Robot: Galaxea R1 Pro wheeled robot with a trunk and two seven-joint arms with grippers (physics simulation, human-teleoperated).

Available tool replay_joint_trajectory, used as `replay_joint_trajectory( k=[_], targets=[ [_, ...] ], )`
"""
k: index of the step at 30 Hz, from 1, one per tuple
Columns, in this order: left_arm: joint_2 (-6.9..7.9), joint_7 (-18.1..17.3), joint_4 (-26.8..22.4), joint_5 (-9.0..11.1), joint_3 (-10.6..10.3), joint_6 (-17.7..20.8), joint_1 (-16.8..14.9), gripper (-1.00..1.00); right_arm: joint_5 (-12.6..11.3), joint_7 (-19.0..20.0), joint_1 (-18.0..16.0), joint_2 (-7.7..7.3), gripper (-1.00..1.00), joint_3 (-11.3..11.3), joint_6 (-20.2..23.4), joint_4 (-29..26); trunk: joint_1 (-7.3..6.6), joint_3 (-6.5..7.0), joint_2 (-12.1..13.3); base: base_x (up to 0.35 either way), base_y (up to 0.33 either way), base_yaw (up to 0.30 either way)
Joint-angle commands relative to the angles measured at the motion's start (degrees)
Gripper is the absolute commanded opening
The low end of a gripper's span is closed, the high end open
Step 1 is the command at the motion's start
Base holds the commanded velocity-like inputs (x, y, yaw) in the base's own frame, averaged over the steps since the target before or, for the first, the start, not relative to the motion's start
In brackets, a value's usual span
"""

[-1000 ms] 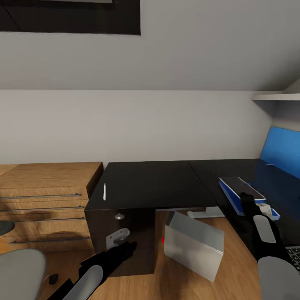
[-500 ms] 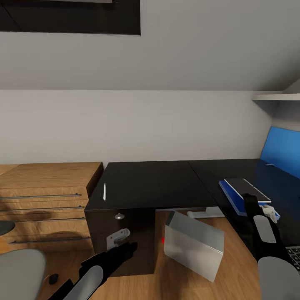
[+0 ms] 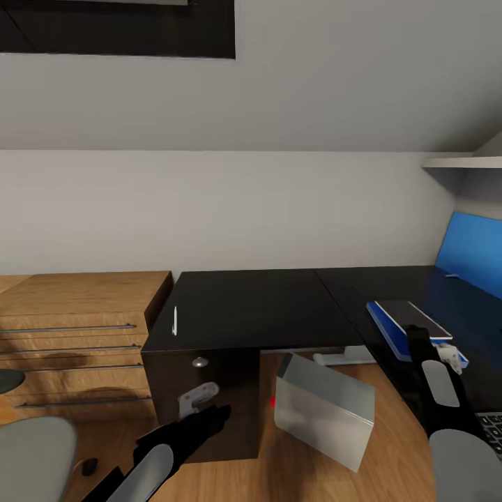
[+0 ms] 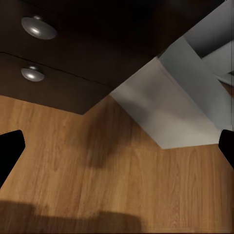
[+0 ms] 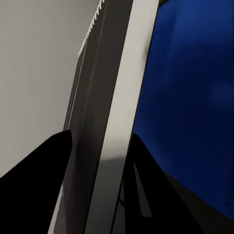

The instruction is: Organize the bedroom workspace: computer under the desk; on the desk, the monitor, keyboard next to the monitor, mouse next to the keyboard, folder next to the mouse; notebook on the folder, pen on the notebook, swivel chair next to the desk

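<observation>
**Notebook above the folder, right gripper at its edge**

On the black desk (image 3: 258, 307), the blue folder (image 3: 388, 335) lies near the right side with the dark, grey-edged notebook (image 3: 410, 318) held just above it. The right gripper (image 3: 416, 337) reaches to the notebook's near edge; in the right wrist view its two dark fingers (image 5: 34, 180) sit either side of the notebook's edge, closed on it. The left gripper (image 3: 213, 415) hangs low over the wooden floor (image 4: 117, 195), fingers spread wide, near the grey computer (image 3: 324, 408) standing tilted under the desk. A white pen (image 3: 175, 321) lies at the desk's left edge

monitor (image 3: 481, 261) cropped, keyboard (image 3: 492, 427) mostly hidden
</observation>
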Motion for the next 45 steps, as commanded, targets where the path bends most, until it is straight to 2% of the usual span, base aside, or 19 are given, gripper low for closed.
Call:
replay_joint_trajectory(
  k=[1, 4, 11, 23, 31, 42, 45],
  targets=[
    [-0.19, 0.4, -0.1, 0.1, -0.1, 0.1, -0.1, 1.0, -0.3, -0.6, 0.0, 0.12, -1.0, -0.1, 0.3, -0.1, -0.01, -0.06, 0.0, 0.0, 0.0, 0.0],
    [-0.55, 0.6, -0.1, 0.0, -0.2, 0.0, -0.1, 1.0, -0.2, -0.3, 0.0, 0.55, -1.0, -0.4, 0.6, -0.1, -0.01, -0.06, 0.0, 0.0, 0.0, 0.0],
    [-0.37, 0.8, -0.6, -0.1, -0.7, -0.1, -0.1, 1.0, -0.2, 0.2, 0.0, 0.91, -1.0, -0.5, 0.7, 0.0, -0.01, -0.06, 0.0, 0.0, 0.0, 0.0],
    [-0.33, 2.8, -1.5, -0.6, -4.2, -3.2, -0.1, 1.0, -0.3, 0.3, 0.0, 1.1, -1.0, -0.6, 0.6, 0.0, -0.01, -0.06, 0.0, 0.109, 0.0, 0.0],
    [-0.33, 2.9, -1.5, -0.6, -4.3, -5.6, -0.1, 1.0, -0.3, 0.1, 0.0, 0.96, -1.0, -0.7, 0.5, -0.1, -0.01, -0.06, 0.0, 0.099, 0.0, 0.0],
    [-0.33, 2.9, -1.5, -0.5, -4.3, -5.6, -0.1, 1.0, -0.1, -0.8, 0.0, 0.85, -1.0, -0.7, 0.2, -0.2, -0.01, -0.06, 0.0, 0.109, -0.031, 0.0],
    [-0.33, 2.9, -1.5, -0.5, -4.3, -5.6, -0.1, 1.0, 0.2, -1.0, 0.0, 0.67, -1.0, -0.6, -1.6, -0.2, -0.01, -0.06, 0.0, 0.014, -0.007, 0.0]
  ],
)
